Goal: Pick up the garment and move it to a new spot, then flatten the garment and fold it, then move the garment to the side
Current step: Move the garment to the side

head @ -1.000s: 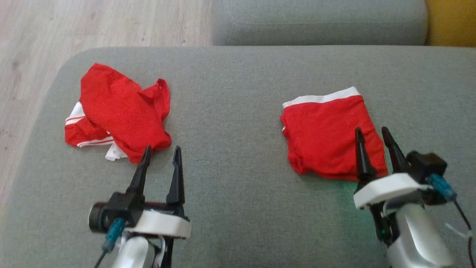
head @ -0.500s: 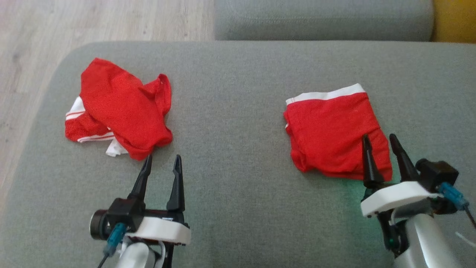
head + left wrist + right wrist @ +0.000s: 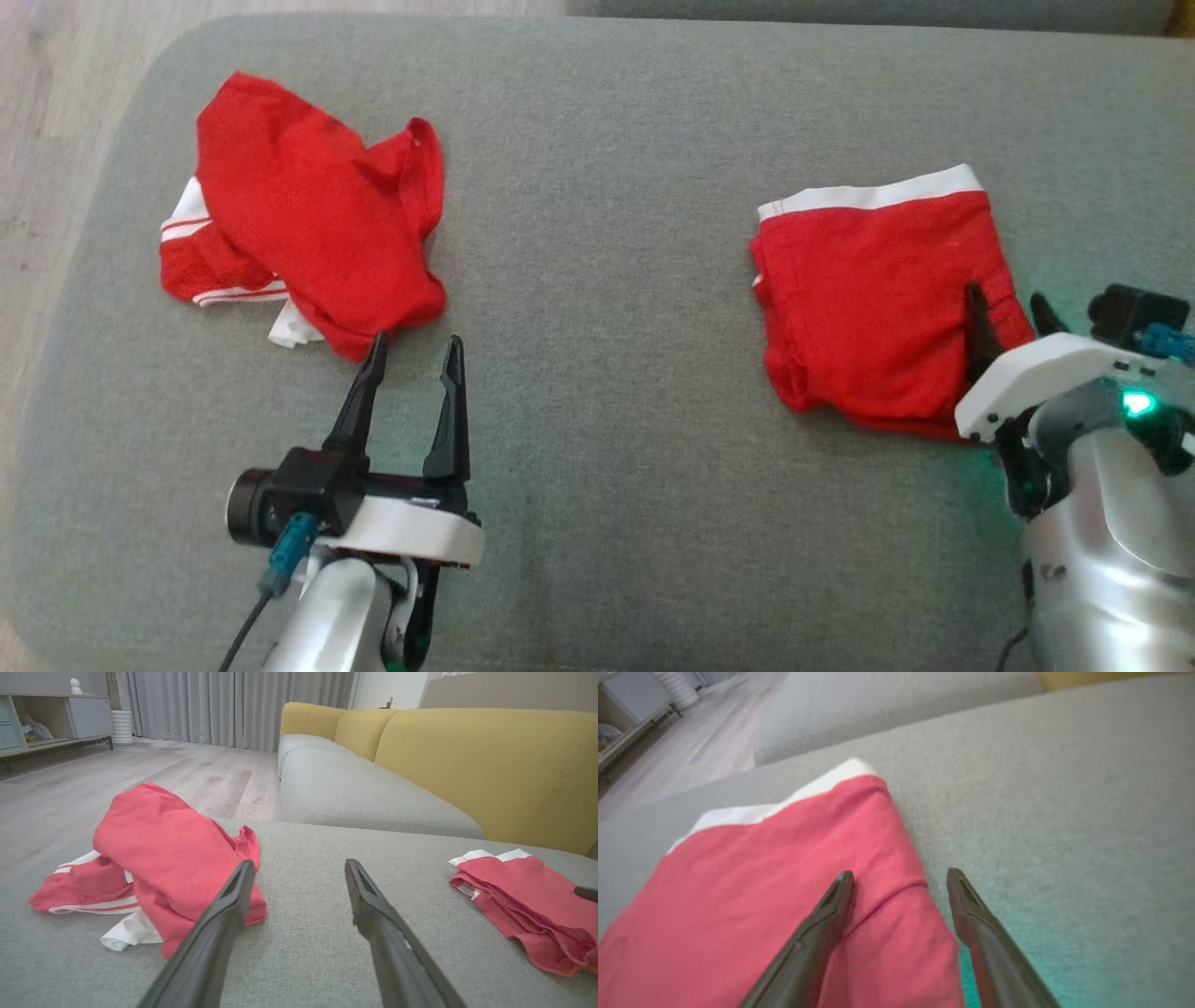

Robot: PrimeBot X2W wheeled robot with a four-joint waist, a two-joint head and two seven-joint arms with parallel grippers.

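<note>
A folded red garment (image 3: 868,299) with a white waistband lies flat on the right of the grey cushion (image 3: 607,280). My right gripper (image 3: 1006,295) stands open over its near right corner. In the right wrist view one finger of the right gripper (image 3: 900,873) is above the red cloth (image 3: 761,882) and the other is past its edge; nothing is gripped. A crumpled red garment (image 3: 299,215) with white stripes lies at the left. My left gripper (image 3: 415,343) is open just short of its near edge, its left fingertip close to the cloth (image 3: 163,849).
The cushion's rounded left edge drops to a pale wooden floor (image 3: 47,93). Beyond it the left wrist view shows a grey sofa seat (image 3: 355,793) and a yellow backrest (image 3: 490,765). Bare cushion lies between the two garments.
The head camera has tilted down, so the whole picture has shifted. Both garments lie as before. The right gripper has drawn slightly toward the folded garment's right edge.
</note>
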